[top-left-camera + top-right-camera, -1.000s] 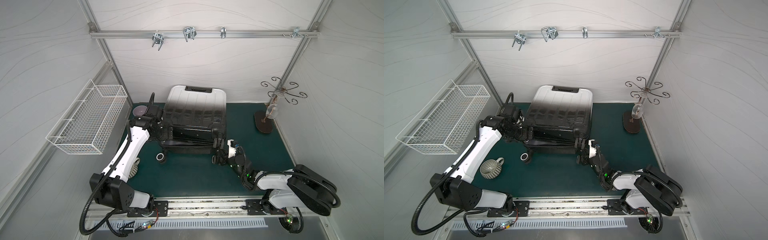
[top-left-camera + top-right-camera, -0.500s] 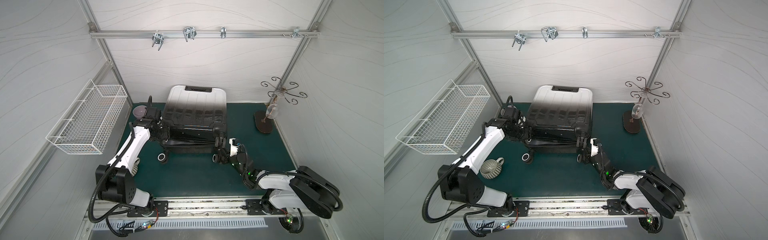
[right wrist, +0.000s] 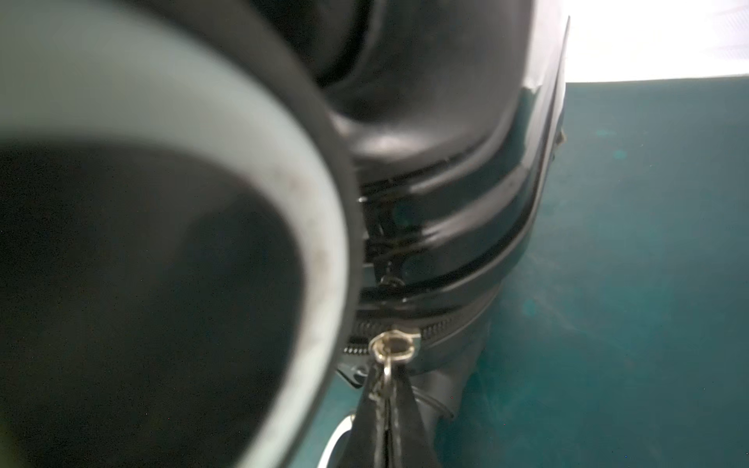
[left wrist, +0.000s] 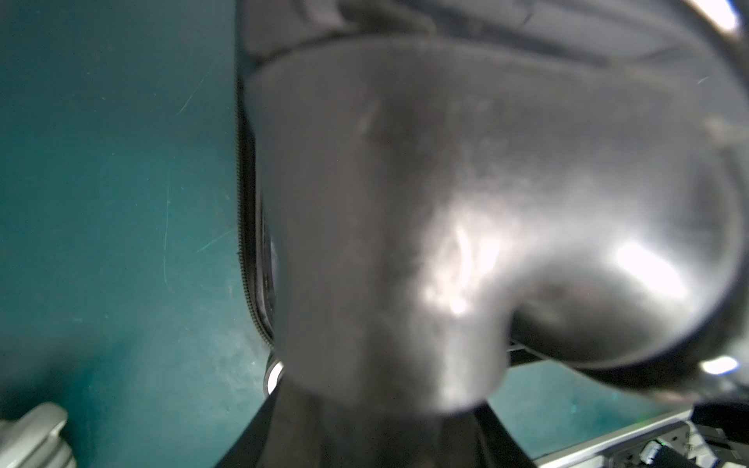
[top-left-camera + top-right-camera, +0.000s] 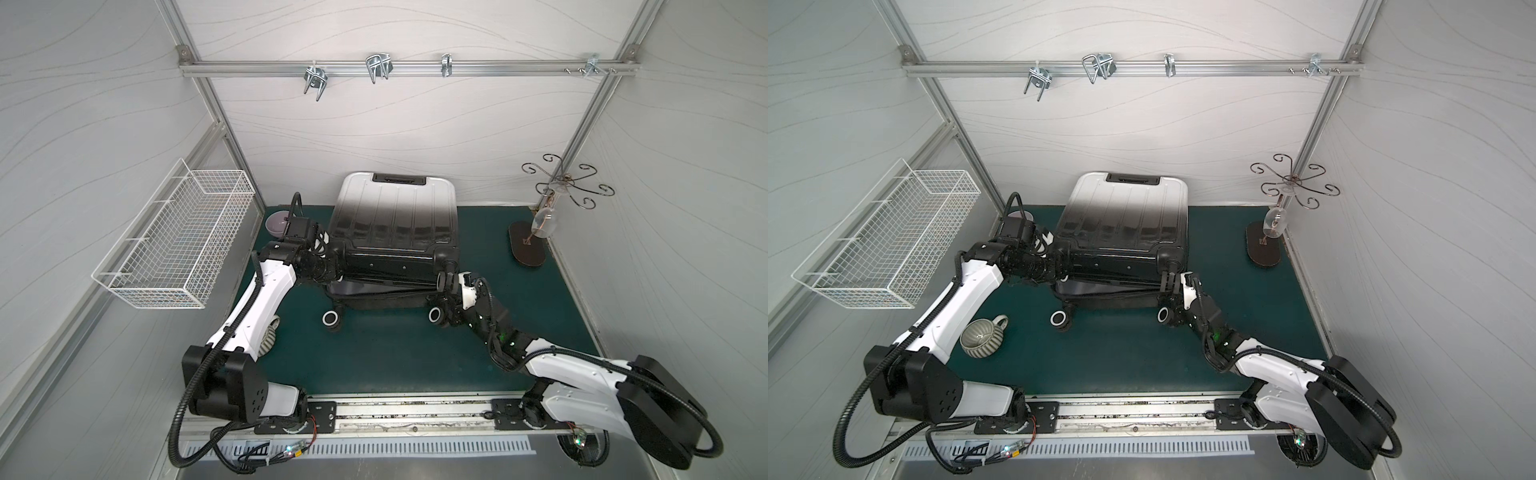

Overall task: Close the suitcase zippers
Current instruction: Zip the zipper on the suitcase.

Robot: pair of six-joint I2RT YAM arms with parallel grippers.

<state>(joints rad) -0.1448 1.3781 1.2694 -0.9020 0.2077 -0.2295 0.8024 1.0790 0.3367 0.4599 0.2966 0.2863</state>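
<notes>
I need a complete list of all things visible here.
suitcase: one, white fading to black, middle of green mat
zippers: one band, black, round the suitcase seam
zipper pull: one, brassy, by a wheel
wire basket: one, white, left wall
bowl: one, lilac, behind left arm
mug: one, grey, beside left arm
wine glass: one, clear, hanging on rack
hooks: four, metal, back rail
left gripper: one, black, at suitcase's left corner
right gripper: one, black, shut on zipper pull

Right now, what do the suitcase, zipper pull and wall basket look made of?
Suitcase: probably hard plastic, glossy; moulded ribs, lights reflect in it.
Zipper pull: metal, pale brassy glint.
Basket: likely white-coated wire; open grid.
</notes>
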